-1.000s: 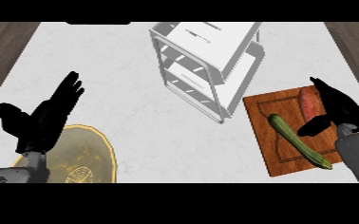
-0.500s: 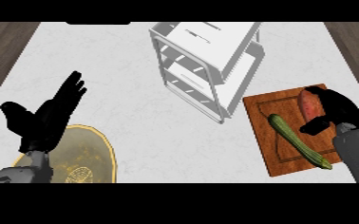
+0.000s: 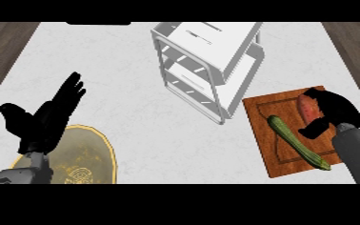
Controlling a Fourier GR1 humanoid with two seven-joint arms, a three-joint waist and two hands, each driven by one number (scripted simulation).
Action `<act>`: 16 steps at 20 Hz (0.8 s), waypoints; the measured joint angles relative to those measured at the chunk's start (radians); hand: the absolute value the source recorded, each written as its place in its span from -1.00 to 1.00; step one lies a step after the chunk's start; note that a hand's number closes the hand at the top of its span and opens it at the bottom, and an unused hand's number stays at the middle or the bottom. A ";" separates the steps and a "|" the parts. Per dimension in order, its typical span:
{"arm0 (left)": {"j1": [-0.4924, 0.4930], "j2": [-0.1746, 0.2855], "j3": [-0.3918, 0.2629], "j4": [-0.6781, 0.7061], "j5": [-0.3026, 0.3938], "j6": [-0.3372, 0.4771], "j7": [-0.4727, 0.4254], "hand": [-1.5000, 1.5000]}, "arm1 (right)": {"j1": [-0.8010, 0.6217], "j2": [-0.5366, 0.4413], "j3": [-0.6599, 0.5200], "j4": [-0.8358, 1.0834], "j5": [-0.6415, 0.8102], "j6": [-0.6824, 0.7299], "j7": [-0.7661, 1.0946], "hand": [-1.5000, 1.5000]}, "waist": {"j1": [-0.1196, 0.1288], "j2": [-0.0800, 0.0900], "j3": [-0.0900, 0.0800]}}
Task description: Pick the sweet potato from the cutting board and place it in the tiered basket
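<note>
The reddish sweet potato (image 3: 308, 108) lies on the wooden cutting board (image 3: 265, 119) at the right, half hidden under my right hand (image 3: 336, 109). That hand covers its right side with fingers curled over it and the thumb pointing down-left. A long green zucchini (image 3: 295, 141) lies diagonally on the board, just left of the thumb. The white tiered basket (image 3: 207, 62) stands at the top middle, left of the board and tilted in this view. My left hand (image 3: 48, 117) rests open at the far left, fingers up.
A yellow patterned plate (image 3: 79, 155) lies at the lower left, partly under my left hand and forearm. Dark wood strips edge the white counter (image 3: 126, 90) at both top corners.
My right hand has lowered onto the sweet potato and curled its fingers over it, hiding more of it. The left hand stays put.
</note>
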 measured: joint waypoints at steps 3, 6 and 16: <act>-0.001 -0.009 0.004 -0.005 -0.008 0.001 0.007 0.00 | 0.040 0.001 0.004 -0.038 0.036 -0.037 -0.006 1.00 | -0.002 -0.003 -0.002; 0.025 -0.013 0.009 -0.004 -0.014 -0.006 -0.016 0.00 | 0.139 -0.021 -0.001 -0.115 0.051 -0.080 -0.008 1.00 | -0.010 -0.005 -0.002; 0.029 -0.023 0.018 -0.003 -0.030 0.003 -0.014 0.00 | 0.434 -0.059 -0.096 -0.487 0.058 -0.348 -0.025 1.00 | -0.032 -0.002 0.009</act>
